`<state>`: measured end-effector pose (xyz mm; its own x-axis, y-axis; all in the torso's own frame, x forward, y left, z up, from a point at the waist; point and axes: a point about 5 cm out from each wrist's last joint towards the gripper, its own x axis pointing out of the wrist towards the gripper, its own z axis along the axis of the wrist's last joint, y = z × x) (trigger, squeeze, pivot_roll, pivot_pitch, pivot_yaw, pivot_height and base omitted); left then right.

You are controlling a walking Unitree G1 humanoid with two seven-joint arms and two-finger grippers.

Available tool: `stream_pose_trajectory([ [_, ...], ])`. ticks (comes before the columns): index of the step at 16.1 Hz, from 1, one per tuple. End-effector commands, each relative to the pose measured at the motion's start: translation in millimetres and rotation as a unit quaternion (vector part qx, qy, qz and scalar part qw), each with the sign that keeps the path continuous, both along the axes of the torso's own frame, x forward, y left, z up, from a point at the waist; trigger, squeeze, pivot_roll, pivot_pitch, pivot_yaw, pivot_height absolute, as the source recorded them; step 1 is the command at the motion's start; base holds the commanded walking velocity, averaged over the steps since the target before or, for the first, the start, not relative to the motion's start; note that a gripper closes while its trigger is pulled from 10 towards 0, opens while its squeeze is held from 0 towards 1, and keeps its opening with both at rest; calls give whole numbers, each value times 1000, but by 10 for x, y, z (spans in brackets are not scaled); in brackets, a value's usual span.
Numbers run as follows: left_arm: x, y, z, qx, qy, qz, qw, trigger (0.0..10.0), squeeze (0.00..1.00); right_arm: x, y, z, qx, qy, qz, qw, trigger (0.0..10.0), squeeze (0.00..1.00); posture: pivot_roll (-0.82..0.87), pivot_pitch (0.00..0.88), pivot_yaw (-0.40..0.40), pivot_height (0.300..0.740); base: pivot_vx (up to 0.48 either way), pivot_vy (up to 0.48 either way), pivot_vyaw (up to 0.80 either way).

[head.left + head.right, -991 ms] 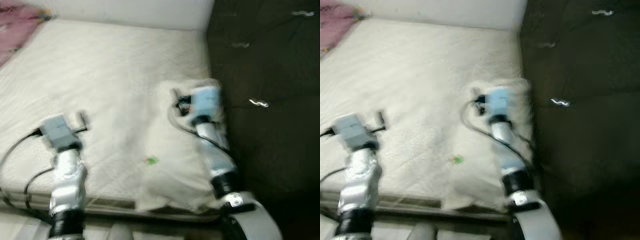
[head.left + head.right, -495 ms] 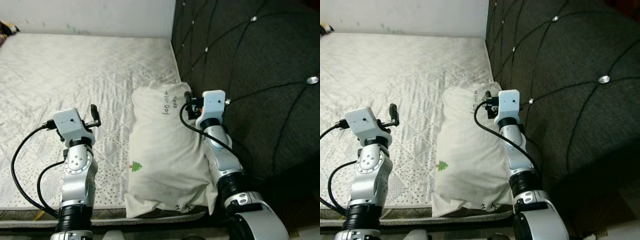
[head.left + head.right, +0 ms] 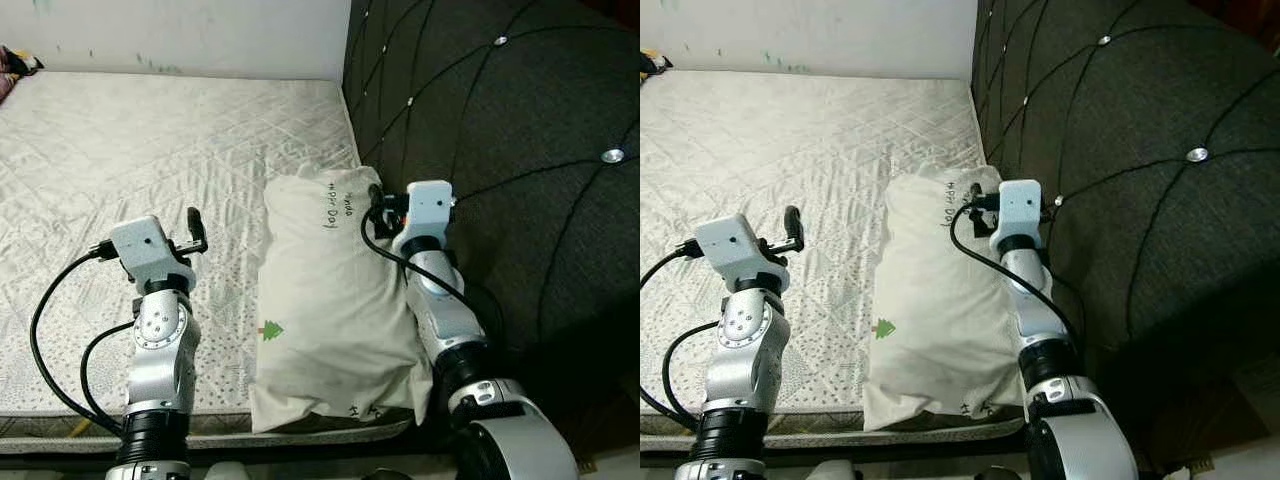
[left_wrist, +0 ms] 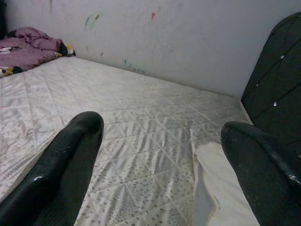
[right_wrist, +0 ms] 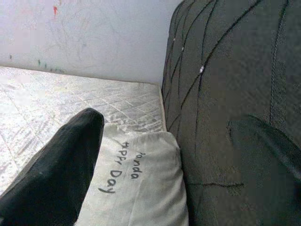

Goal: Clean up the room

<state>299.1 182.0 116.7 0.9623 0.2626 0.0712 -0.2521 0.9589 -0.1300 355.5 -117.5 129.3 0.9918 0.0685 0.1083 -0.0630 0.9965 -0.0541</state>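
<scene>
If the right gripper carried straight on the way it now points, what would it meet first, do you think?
Probably the wall beyond the mattress. The right gripper points over the pillow, beside the headboard; depth is unclear.

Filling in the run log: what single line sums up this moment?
left gripper: open, over mattress | right gripper: open, above pillow | pillow: flat beside headboard | nothing held
</scene>
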Motion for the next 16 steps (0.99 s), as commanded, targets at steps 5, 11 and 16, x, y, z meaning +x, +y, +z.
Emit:
stream_pose_trajectory([
  [5, 18, -10, -7, -8, 2, -4, 1000, 10000, 0, 20, 45, 32, 1, -5, 14, 1000, 10000, 0, 69, 0, -13, 740, 0, 330, 0],
  [11, 21, -9, -5, -6, 3, -6, 1000, 10000, 0, 20, 71, 38, 2, -8, 19, 1000, 10000, 0, 71, 0, -10, 740, 0, 480, 0],
  [16, 28, -2, -1, -1, 2, -8, 1000, 10000, 0, 22, 91, 39, 2, -11, 20, 1000, 10000, 0, 74, 0, -6, 740, 0, 480, 0],
])
